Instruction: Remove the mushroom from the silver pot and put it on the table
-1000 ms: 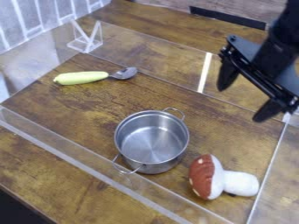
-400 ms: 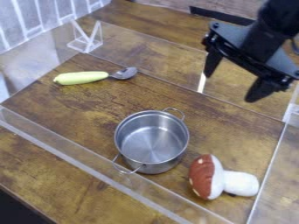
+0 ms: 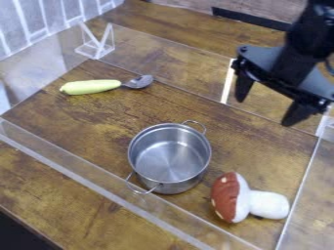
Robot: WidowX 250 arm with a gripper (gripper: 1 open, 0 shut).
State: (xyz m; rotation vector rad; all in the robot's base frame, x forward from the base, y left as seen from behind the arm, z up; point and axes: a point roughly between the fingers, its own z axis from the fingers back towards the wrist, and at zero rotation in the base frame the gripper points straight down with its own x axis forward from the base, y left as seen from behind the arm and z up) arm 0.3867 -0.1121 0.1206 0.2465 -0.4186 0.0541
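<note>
The silver pot (image 3: pixel 170 156) stands near the middle of the table (image 3: pixel 78 127), and its inside shows empty. Just to the right of the pot, toward the front, the mushroom (image 3: pixel 241 198) lies on its side on the wood, with its reddish-brown cap facing the pot and its white stem pointing right. My gripper (image 3: pixel 271 95) hangs in the air at the upper right, well behind the mushroom. It is open, with nothing between its black fingers (image 3: pixel 240 84).
A yellow-handled spoon (image 3: pixel 102 86) lies at the left. A clear acrylic stand (image 3: pixel 94 41) sits at the back left. Clear acrylic walls (image 3: pixel 78 168) edge the work area in front and on the right.
The gripper has shifted a little to the left and rolled about its own axis, staying open. Pot, mushroom and spoon have not moved.
</note>
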